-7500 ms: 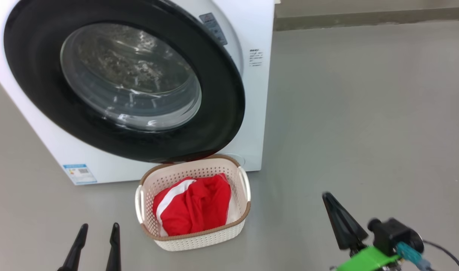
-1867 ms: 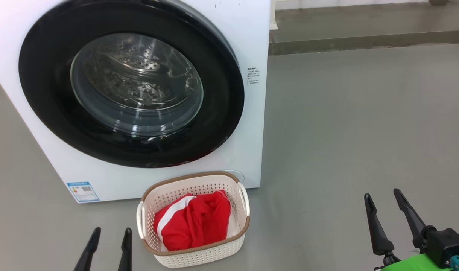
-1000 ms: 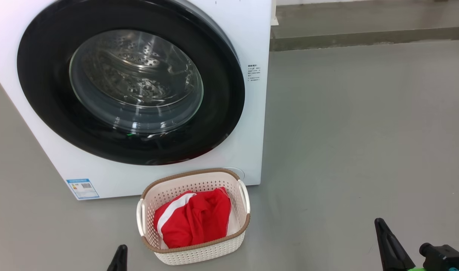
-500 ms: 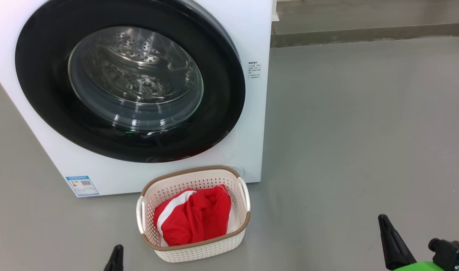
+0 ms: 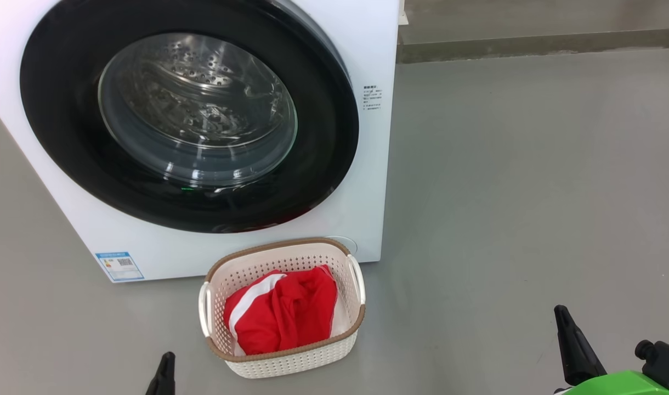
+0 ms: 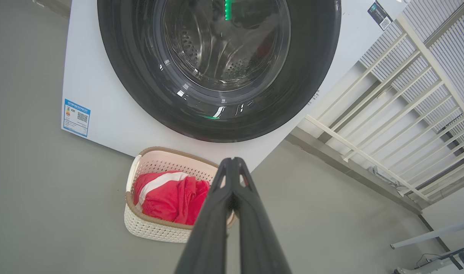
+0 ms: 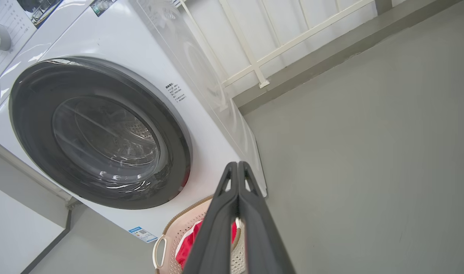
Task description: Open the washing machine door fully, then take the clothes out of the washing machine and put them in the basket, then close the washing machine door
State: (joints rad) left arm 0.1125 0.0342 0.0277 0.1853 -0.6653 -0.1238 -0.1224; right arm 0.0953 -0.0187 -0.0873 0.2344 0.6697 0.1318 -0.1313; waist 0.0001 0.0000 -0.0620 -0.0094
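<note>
Straight ahead, the washing machine door (image 5: 192, 109) looks shut and the clothes (image 5: 285, 310) sit in the basket (image 5: 290, 365); left gripper (image 6: 232, 163), nearer the basket, and right gripper (image 7: 237, 165) are both empty, fingers pinched together.

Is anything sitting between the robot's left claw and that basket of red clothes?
Nothing visible. Only bare floor lies between the shut left gripper and the basket, which stands just ahead of it.
</note>
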